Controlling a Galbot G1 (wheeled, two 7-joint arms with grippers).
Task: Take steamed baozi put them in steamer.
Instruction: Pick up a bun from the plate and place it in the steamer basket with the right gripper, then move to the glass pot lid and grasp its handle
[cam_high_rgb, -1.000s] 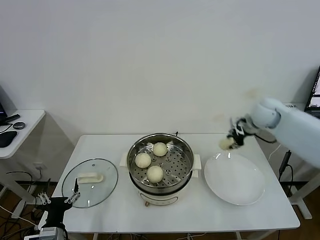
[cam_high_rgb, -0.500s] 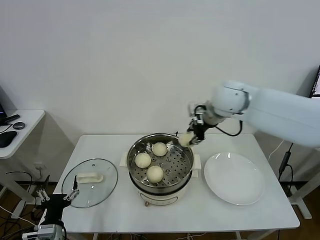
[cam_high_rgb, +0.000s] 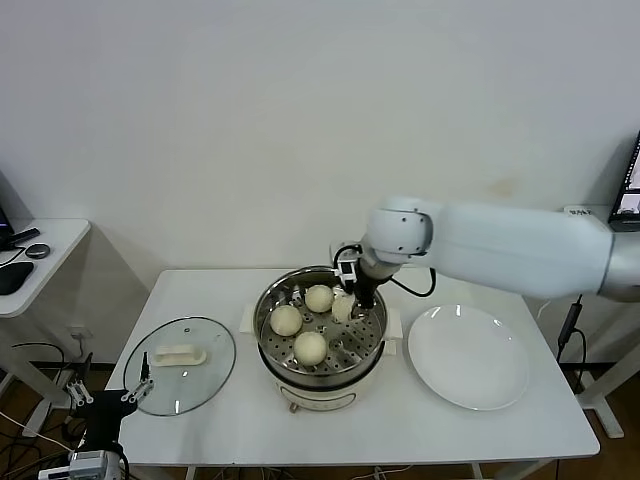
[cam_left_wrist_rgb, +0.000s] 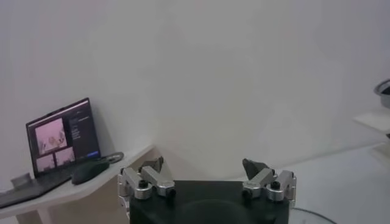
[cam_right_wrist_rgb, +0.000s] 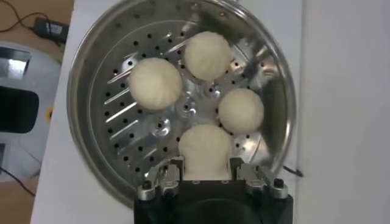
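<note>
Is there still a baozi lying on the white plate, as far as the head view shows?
No, the white plate is bare; three baozi sit in the steamer and the right tool holds the fourth.

The head camera looks forward and down from high up at the whole table (cam_high_rgb: 400, 440). The right wrist camera looks straight down, close over the steamer (cam_right_wrist_rgb: 91, 91), which both show. The left wrist camera sits low, facing a wall (cam_left_wrist_rgb: 244, 73).
</note>
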